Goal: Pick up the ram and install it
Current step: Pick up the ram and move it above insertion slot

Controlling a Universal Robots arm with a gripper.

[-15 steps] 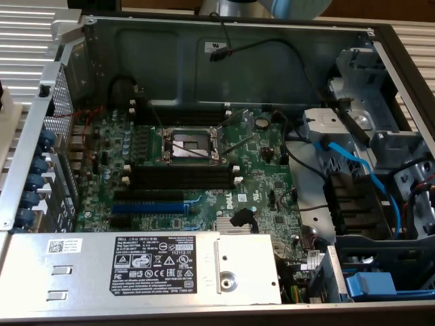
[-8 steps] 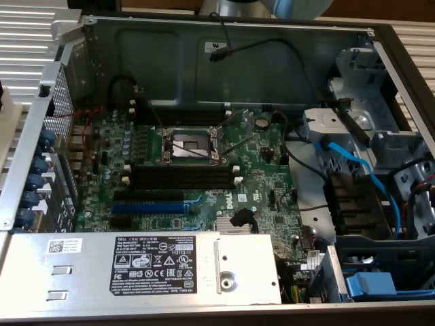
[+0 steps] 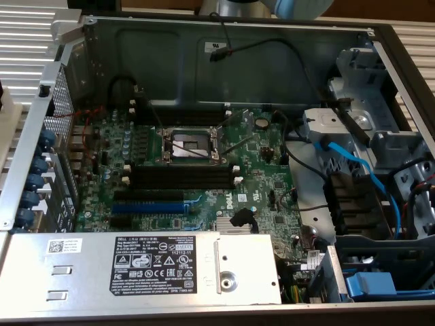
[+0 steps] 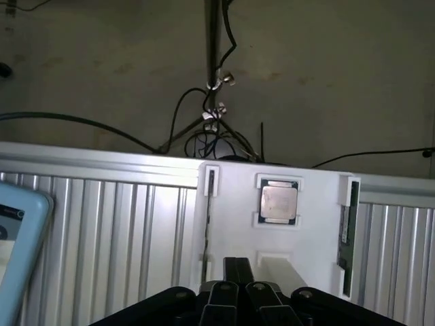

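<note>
The ram (image 4: pixel 345 231) – narrow, dark green, pale-labelled – sits in a white holder (image 4: pixel 238 221).

Green mobo (image 3: pixel 266 185), blue slot (image 3: pixel 148 207), lt-blue cable (image 3: pixel 348 158), white holder (image 4: pixel 309 261), dark-green ram (image 4: pixel 344 231), black tool (image 4: pixel 236 268), ribbed silver tabletop (image 4: pixel 102 231).

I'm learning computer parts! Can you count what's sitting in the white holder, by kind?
Square silver chip: 1
ram: 1
Total: 2 in the white holder; its other side slot is too dark to tell.
</note>
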